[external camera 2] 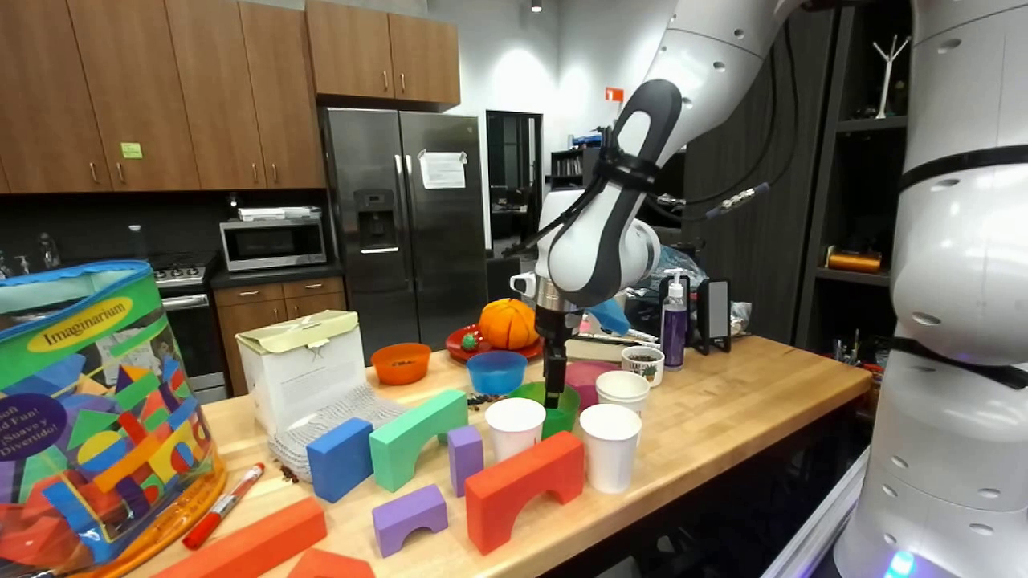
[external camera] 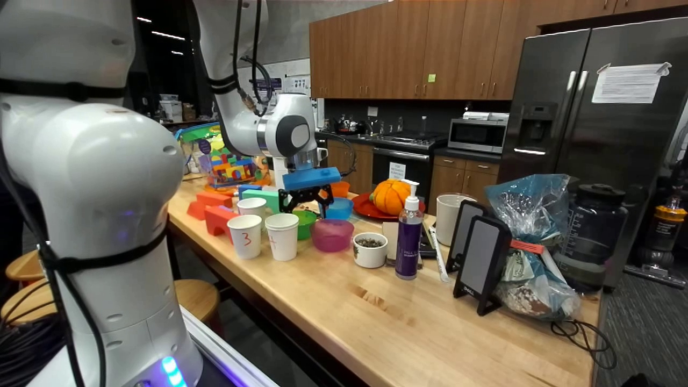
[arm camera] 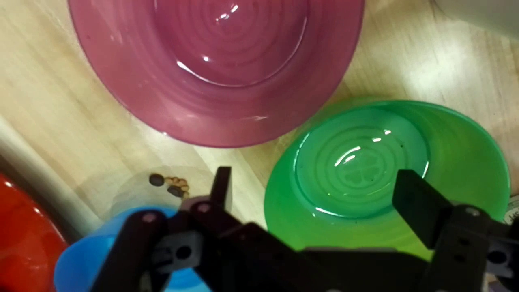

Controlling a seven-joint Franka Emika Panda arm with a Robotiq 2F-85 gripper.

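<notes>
In the wrist view, a green bowl of smooth, translucent plastic, round and ring-moulded at the base, is seen below the tool. The jaws are spread wide and nothing is gripped; whether the bowl is touched cannot be told. It is set on the wood-grained worktop, beside a glossy pink bowl. Four such bowls are counted, with a blue bowl and an orange bowl included; also three tapered white cups or stacks of them, and seven loose, matte blocks, three arched.
</notes>
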